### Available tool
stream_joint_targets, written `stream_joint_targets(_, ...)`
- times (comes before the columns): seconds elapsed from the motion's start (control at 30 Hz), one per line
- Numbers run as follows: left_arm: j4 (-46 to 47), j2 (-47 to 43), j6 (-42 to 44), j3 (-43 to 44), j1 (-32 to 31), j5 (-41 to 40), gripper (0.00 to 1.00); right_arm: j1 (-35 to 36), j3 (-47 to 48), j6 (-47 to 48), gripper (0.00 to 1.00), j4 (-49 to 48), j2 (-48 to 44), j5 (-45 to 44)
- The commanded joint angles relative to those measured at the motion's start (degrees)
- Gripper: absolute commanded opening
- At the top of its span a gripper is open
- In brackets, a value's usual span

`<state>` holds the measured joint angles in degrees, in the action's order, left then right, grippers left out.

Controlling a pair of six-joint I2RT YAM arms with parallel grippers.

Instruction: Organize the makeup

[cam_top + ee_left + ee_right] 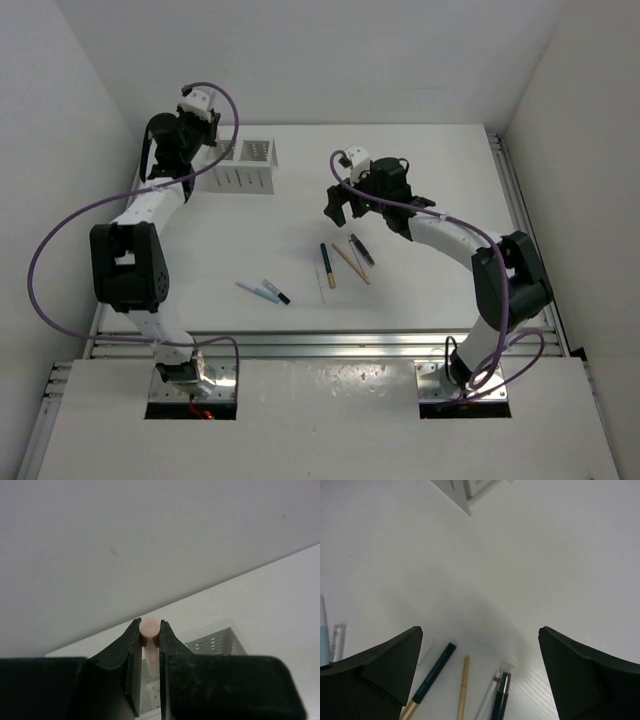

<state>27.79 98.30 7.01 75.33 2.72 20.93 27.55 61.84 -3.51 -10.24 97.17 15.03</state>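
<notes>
- The left pincer is pressed together on the pink stick, pinching it just under its rounded cap; the stick stands roughly upright between the fingers, raised off the worktop
- In the left wrist view the white slotted box sits below the stick and a little to its right, so the step in hand looks like lowering the pink stick into the box
- To do it well, I would bring the stick's lower end squarely over one compartment first, go down with it upright, and let go only once that end is inside the walls; the fingers hide the lower end, so I cannot tell whether it is over an opening now
- A slim round stick can swivel in a two-finger pinch, so a slow, straight descent seems wise
- The right pincer is spread wide, holds nothing and hovers over the worktop; below it lie a thin pale stick, the dark stick with a gold end, the tan stick, and the thin white stick side by side with the black stick
- Well apart, to their left, lie the pale blue stick and, just beside it, a stick with a black end
- With seven sticks lying loose, the task looks early
- No brand, label or writing can be read anywhere
</notes>
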Motion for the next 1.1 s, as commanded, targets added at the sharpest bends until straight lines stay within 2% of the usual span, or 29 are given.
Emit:
stream_joint_targets(0.0, 3.59, 4.17, 0.82, 2.89, 1.23, -4.49, 0.0, -2.32, 1.26, -2.03, 1.0, 6.0, -1.54, -3.25)
stream_joint_targets(0.2, 3.68, 11.03, -2.78, 7.11, 2.29, -2.38, 0.0, -3.29, 2.75, -0.8, 1.0, 10.06, 0.57, -4.83)
stream_joint_targets(0.33, 2.62, 12.35, -3.31, 5.8, 2.29, -0.98, 0.0, -3.73, 2.49, -2.37, 1.0, 12.78, 1.09, -6.85)
stream_joint_targets(0.37, 2.62, 12.96, -3.31, 5.18, 2.29, -0.45, 0.0, -3.82, 2.49, -2.64, 0.94, 13.14, 1.18, -7.11)
stream_joint_targets(0.4, 1.92, 12.97, -3.31, 4.57, 2.29, -0.45, 0.04, -4.17, 2.49, -2.99, 0.88, 13.49, 1.88, -7.03)
stream_joint_targets(0.43, 1.39, 12.97, -3.31, 4.56, 2.29, 0.07, 0.26, -4.08, 2.75, -3.26, 0.83, 15.93, 2.15, -6.85)
stream_joint_targets(0.47, 0.26, 12.97, -2.79, 4.56, 2.29, 0.08, 0.38, -4.26, 3.63, -3.09, 0.7, 17.08, 2.93, -6.77)
stream_joint_targets(0.5, -0.28, 12.97, -2.79, 4.56, 2.29, 0.08, 0.46, -4.52, 5.11, -3.08, 0.66, 21.18, 3.99, -7.64)
stream_joint_targets(0.53, -1.33, 12.97, -3.48, 4.56, 2.29, 0.08, 0.57, -4.44, 6.61, -3.08, 0.56, 22.62, 4.52, -7.99)
stream_joint_targets(0.67, -5.36, 12.27, -4.9, 7.54, 3.34, -0.45, 0.68, -4.44, 10.22, -3.87, 0.38, 28.86, 8.21, -8.52)
stream_joint_targets(0.73, -8.88, 11.74, -4.9, 9.74, 3.34, -1.67, 0.7, -4.26, 10.14, -4.31, 0.38, 29.66, 8.22, -8.0)
stream_joint_targets(0.9, -24.78, 9.89, -3.32, 18.17, 3.34, -2.38, 0.7, -3.56, 6.28, -5.46, 0.48, 29.49, 4.88, -7.2)
stream_joint_targets(0.97, -28.13, 7.1, -2.0, 18.19, 3.34, -2.38, 0.7, -3.12, 3.65, -5.02, 0.53, 29.58, 4.18, -7.12)
stream_joint_targets(1.07, -31.91, 3.93, 1.51, 16.17, 3.34, -0.72, 0.7, -2.33, 1.7, -4.75, 0.53, 30.19, 3.65, -7.2)
